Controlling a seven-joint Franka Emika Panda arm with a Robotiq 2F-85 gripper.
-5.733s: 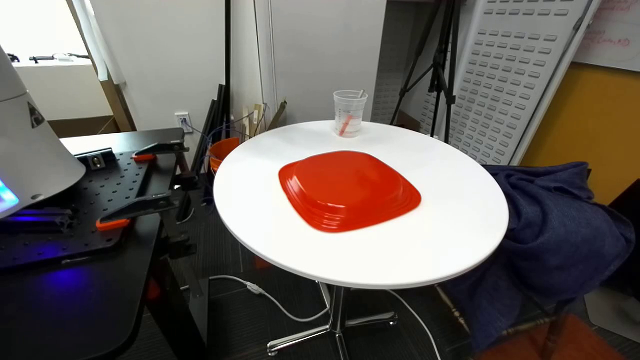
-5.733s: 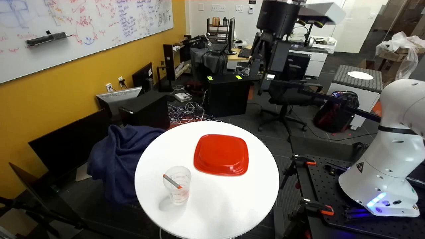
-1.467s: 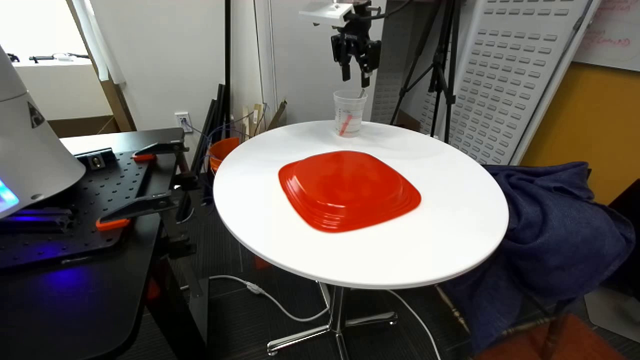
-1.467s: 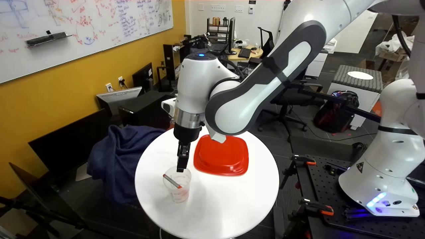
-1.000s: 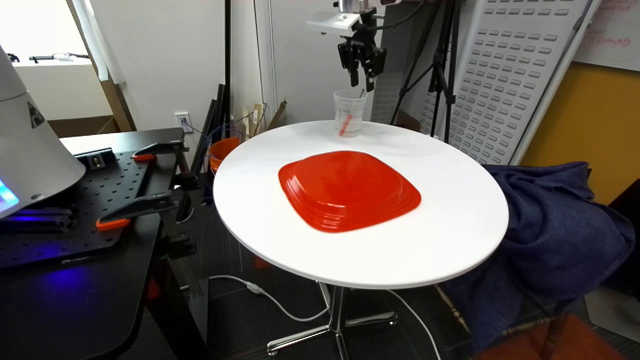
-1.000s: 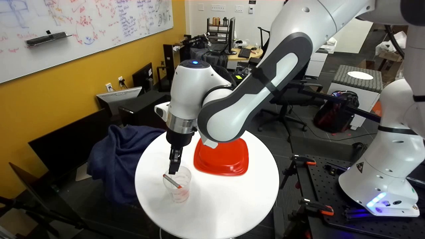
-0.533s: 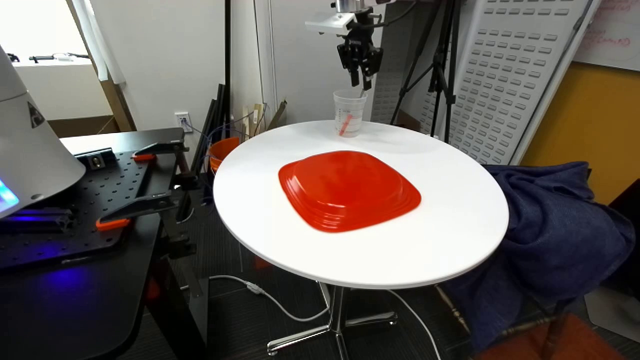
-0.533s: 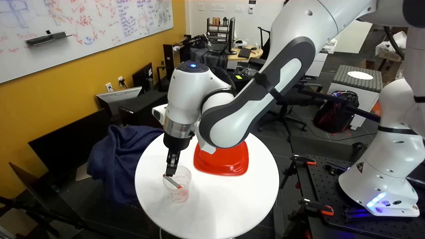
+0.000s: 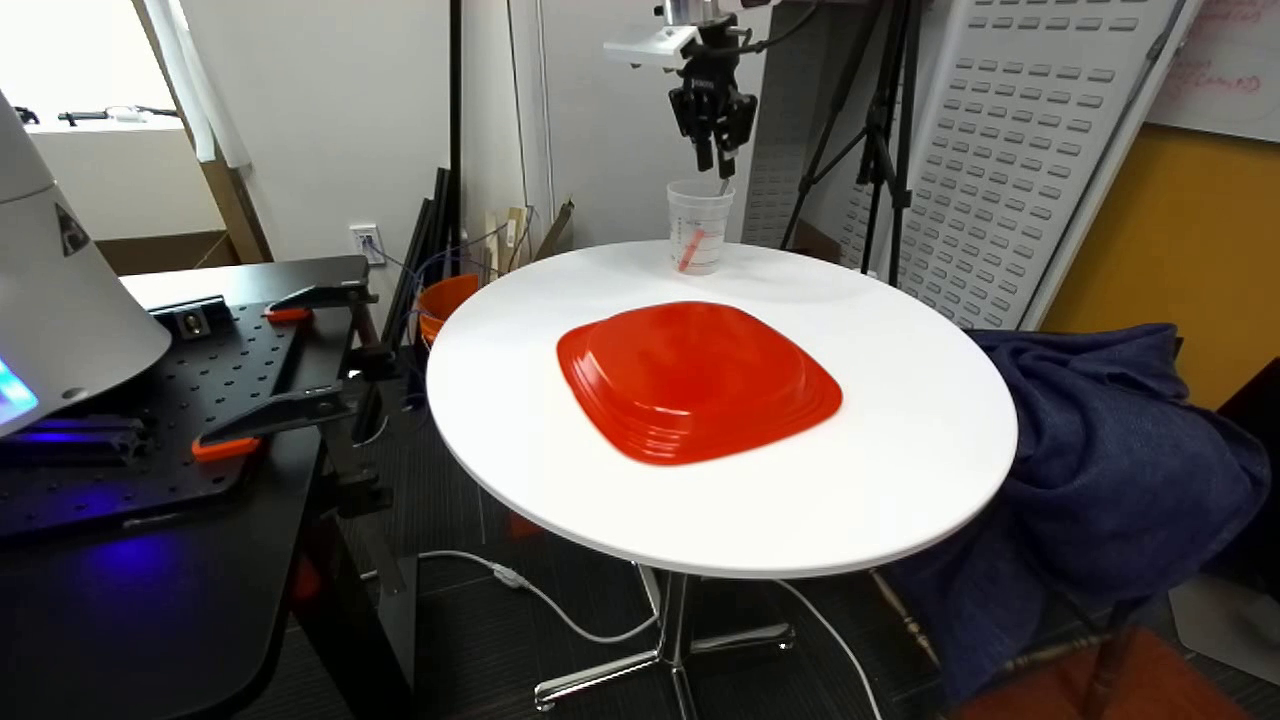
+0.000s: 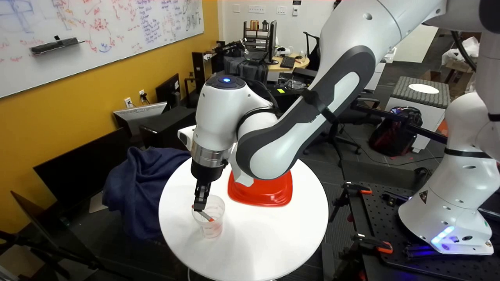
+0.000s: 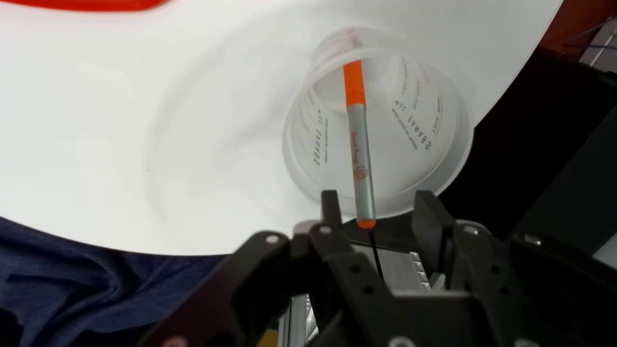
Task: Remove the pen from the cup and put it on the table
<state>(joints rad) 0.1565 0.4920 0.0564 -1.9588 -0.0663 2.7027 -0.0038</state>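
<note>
The clear plastic cup stands upright near the rim of the round white table. Leaning inside it is the pen, grey-barrelled with an orange section at its lower part, its orange-tipped upper end sticking out past the cup's lip. In the wrist view my gripper stands open, one fingertip on each side of the pen's upper end, with gaps visible on both sides. Both exterior views have the gripper pointing down just above the cup's rim; there it covers part of the pen.
A red square plate lies upside down in the middle of the table. Dark blue cloth hangs beside the table. A black tripod is behind the cup, and the dark workbench carries the arm's base.
The arm has come over the cup from away. During the last second the gripper has shifted slightly and its fingers have drawn closer together. Cup, pen and plate have stayed put.
</note>
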